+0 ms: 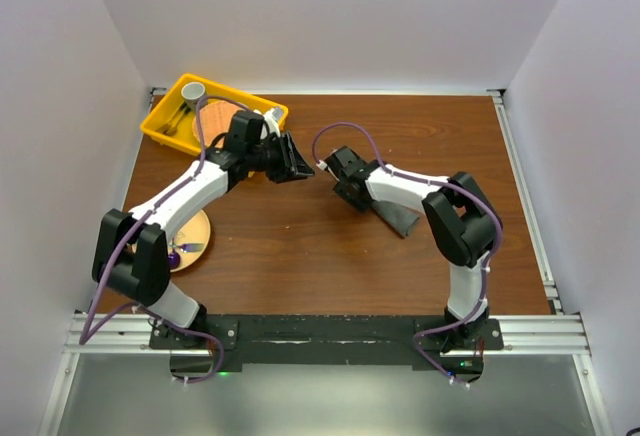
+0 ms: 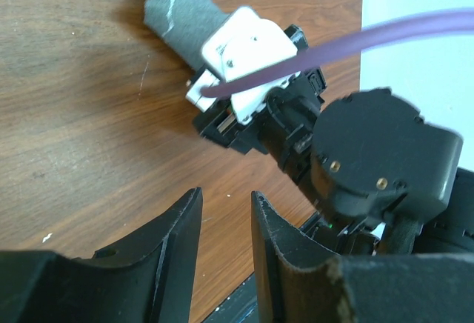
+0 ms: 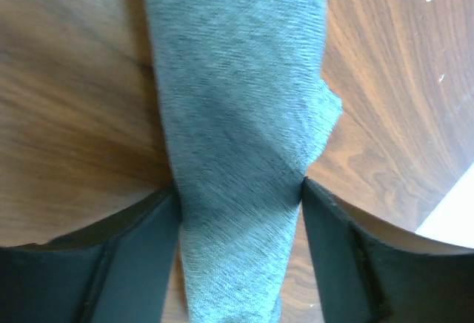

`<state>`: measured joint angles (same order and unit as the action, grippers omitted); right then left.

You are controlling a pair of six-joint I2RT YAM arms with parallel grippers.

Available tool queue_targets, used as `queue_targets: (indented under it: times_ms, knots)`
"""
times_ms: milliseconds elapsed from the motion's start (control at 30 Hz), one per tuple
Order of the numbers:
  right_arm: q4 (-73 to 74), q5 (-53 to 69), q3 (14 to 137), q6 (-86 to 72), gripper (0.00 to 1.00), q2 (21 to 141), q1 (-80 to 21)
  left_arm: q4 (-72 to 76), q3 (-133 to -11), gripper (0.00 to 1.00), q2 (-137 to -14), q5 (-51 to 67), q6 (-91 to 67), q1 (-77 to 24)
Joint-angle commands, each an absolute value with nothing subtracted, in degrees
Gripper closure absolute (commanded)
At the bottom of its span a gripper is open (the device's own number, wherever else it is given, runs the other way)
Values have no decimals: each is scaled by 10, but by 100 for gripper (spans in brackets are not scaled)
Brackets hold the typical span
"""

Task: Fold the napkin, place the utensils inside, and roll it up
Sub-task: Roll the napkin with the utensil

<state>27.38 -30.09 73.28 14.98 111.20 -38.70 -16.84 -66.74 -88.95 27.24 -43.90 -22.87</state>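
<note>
1. Plate [image 1: 196,228], near left of the worktop [image 1: 300,266]: a purple utensil [image 1: 177,254] is lying on it, so by my judgement not every utensil is going into the bundle yet.
2. Napkin [image 3: 237,115], right of centre: it is lying as a narrow grey-green bundle, so the folding is looking done. Whether anything is sitting inside it cannot be told.
3. Right hand [image 3: 241,197]: it is closing on the napkin, one finger at each flank.
4. Left hand [image 2: 226,215], mid worktop: its fingers are standing slightly apart, holding nothing.
5. Yellow tray [image 1: 240,94], far left corner: it is holding a cup [image 1: 193,90] and what look like more utensils.
6. Writing: no brand, label or lettering is showing anywhere legibly.
</note>
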Motion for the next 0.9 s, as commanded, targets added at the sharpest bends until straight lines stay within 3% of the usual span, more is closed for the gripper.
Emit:
queue_targets:
  times_ms: [0, 200, 400, 667, 867]
  knots:
    - [279, -244, 746, 142, 40, 1130, -368, -144, -693, 63, -896, 286, -439, -224]
    - [319, -82, 781, 94, 62, 1135, -331, -142, -706, 63, -911, 294, -441, -221]
    - [365, 93, 821, 12, 74, 1150, -279, -132, -711, 63, -930, 306, -441, -219]
    - [282, 400, 792, -141, 75, 1150, -236, -118, -708, 62, -939, 310, -448, -217]
    - [154, 525, 718, -251, 74, 1172, -192, -75, -701, 62, -987, 340, -475, -221]
